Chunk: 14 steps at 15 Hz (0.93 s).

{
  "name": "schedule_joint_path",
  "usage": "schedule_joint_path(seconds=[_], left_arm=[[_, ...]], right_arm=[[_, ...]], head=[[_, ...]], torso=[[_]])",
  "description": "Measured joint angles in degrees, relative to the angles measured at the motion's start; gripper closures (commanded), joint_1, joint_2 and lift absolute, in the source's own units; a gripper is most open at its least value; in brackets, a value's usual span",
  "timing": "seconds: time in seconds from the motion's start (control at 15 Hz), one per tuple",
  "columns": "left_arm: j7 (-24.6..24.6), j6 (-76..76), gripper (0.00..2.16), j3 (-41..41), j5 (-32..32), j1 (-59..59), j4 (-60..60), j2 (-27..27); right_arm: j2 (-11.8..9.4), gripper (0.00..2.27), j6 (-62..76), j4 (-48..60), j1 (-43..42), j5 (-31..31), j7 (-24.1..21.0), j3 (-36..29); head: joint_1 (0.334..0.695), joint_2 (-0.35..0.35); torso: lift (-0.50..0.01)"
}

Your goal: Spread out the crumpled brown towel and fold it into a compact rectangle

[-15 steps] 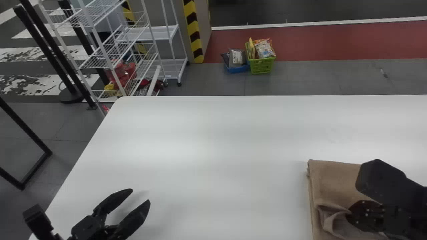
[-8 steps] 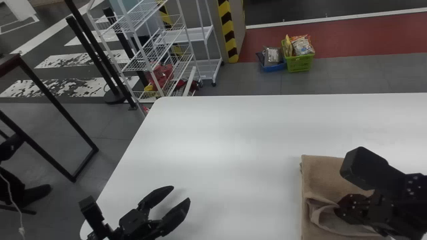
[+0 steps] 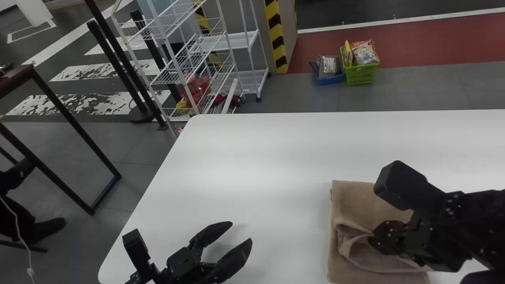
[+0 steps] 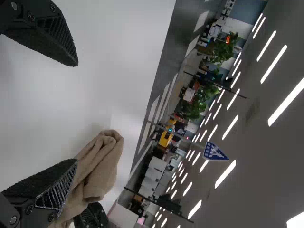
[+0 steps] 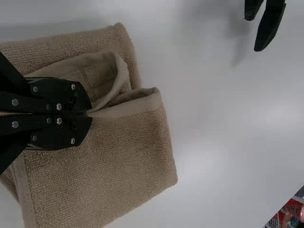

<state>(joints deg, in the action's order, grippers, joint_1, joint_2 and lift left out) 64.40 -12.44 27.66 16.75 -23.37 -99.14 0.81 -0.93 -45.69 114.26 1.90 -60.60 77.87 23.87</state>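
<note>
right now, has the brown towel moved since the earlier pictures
Yes, to the robot's left: in the head view, the brown towel now lies closer to the far left corner of the white table.

There's room here, a wide lane across the smooth white tabletop [image 3: 272, 169] between the black two-fingered left gripper [image 3: 241, 232] and the folded brown cloth towel [image 3: 353, 195]! Over the towel, the black right gripper [image 3: 371, 239] and its bulky arm block the way.

Ceiling lights [image 4: 286, 101] glare bright white, while the table [image 3: 256, 157] carries a pale sheen and, seemingly, soft-edged shadows.
</note>
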Motion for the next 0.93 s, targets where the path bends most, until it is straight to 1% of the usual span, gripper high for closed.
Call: schedule_joint_path(seconds=[0.13,0.33,0.73,0.93], left_arm=[[0.51,-0.06,0.15,-0.34,-0.90,-0.38,-0.78,0.01],[0.47,-0.18,0.15,-1.60,-2.84,-1.39,-2.01,0.17],[-0.32,2.22,0.18,-6.02,-4.63,-2.17,-1.31,0.59],[-0.70,3.67,0.20,-8.99,-5.51,-2.73,-2.47,0.54]], right_arm=[[-0.75,1.42,-2.01,3.00,0.10,-0.28,0.00,0.37],[-1.83,1.42,-3.54,6.07,0.13,-1.24,0.00,0.80],[-2.06,1.42,-3.67,6.32,-0.56,-1.47,0.00,-0.15],[-2.06,1.42,-3.67,6.32,-0.73,-1.44,0.00,-0.48]], head=[[0.695,0.343],[0.695,0.320],[0.695,0.267],[0.695,0.220]], torso=[[-0.127],[-0.127],[-0.127],[-0.127]])
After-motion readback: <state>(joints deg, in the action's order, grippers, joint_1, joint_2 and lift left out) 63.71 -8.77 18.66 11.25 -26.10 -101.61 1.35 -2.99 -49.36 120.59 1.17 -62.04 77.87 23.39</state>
